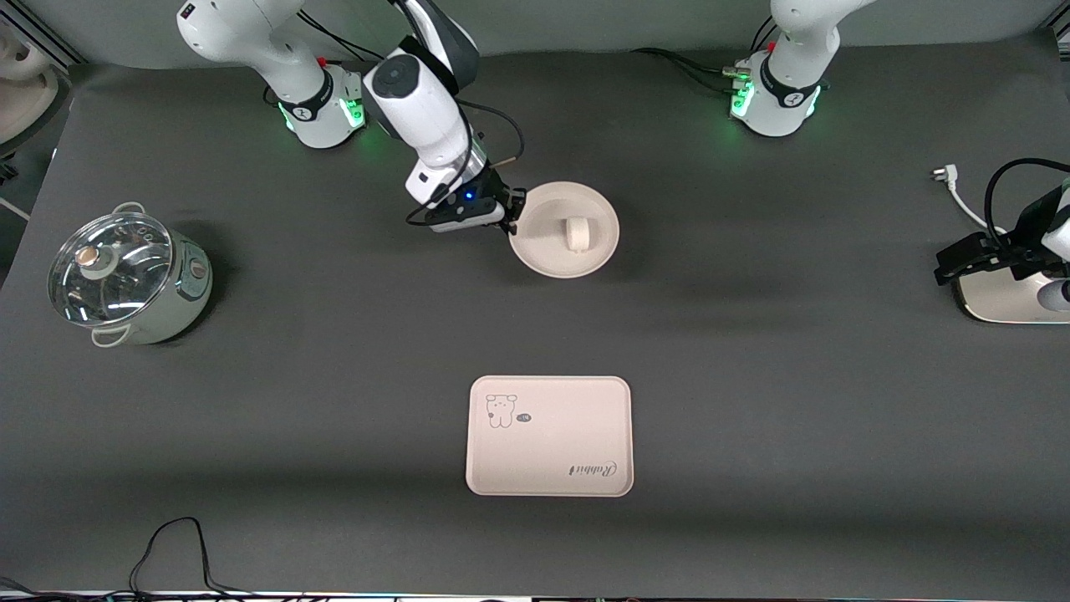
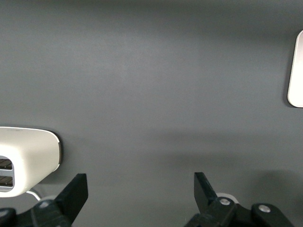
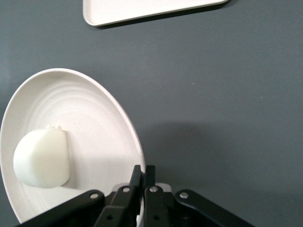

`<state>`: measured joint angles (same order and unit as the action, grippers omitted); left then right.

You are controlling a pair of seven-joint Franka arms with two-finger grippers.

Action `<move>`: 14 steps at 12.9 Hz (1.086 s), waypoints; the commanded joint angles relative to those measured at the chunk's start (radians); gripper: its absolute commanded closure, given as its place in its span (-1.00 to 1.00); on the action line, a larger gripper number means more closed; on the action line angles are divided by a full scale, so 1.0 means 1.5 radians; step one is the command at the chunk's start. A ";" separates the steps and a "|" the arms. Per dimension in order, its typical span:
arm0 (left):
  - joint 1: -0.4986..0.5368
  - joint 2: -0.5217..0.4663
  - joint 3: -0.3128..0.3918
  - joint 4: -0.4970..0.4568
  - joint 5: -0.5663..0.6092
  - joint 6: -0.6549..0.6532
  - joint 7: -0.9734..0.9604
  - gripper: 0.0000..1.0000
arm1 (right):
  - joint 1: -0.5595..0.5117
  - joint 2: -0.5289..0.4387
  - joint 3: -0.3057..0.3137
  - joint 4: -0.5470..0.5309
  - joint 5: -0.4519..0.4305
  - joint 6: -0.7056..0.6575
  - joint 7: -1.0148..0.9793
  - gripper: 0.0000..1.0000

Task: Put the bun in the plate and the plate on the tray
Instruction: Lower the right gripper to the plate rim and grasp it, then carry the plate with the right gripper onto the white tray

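The round cream-white plate (image 1: 547,255) is held above the dark table, farther from the front camera than the tray (image 1: 549,436). The small off-white bun (image 1: 577,233) lies in the plate. My right gripper (image 1: 512,219) is shut on the plate's rim, on the edge toward the right arm's end. In the right wrist view the closed jaws (image 3: 143,171) pinch the rim of the plate (image 3: 94,118), with the bun (image 3: 42,158) inside and the tray's edge (image 3: 142,7) showing. My left gripper (image 2: 140,184) is open and empty, waiting at the left arm's end of the table (image 1: 949,267).
A glass-lidded pot (image 1: 125,276) stands at the right arm's end. A white appliance (image 1: 1003,301) sits under the left gripper and also shows in the left wrist view (image 2: 26,156). A white plug and cable (image 1: 949,180) lie near it. Cables run along the table's front edge (image 1: 167,543).
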<state>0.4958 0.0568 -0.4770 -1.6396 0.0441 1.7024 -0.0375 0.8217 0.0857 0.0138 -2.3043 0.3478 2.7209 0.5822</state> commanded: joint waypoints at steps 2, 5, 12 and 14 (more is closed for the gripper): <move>0.000 0.005 0.000 0.010 -0.006 0.003 0.010 -1.00 | -0.023 0.021 -0.014 0.033 0.111 -0.011 -0.133 1.00; 0.000 0.005 0.000 0.010 -0.006 0.003 0.011 -1.00 | -0.057 0.120 -0.019 0.163 0.105 -0.054 -0.136 1.00; -0.001 0.005 0.000 0.010 -0.006 0.002 0.011 -1.00 | -0.104 0.392 -0.099 0.590 0.099 -0.201 -0.163 1.00; 0.000 0.005 0.000 0.010 -0.006 0.002 0.011 -1.00 | -0.131 0.464 -0.100 0.698 0.102 -0.227 -0.155 1.00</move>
<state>0.4958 0.0582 -0.4776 -1.6388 0.0438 1.7027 -0.0360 0.6536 0.6466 -0.1335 -1.4730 0.4770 2.4363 0.3608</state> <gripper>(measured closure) 0.000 0.960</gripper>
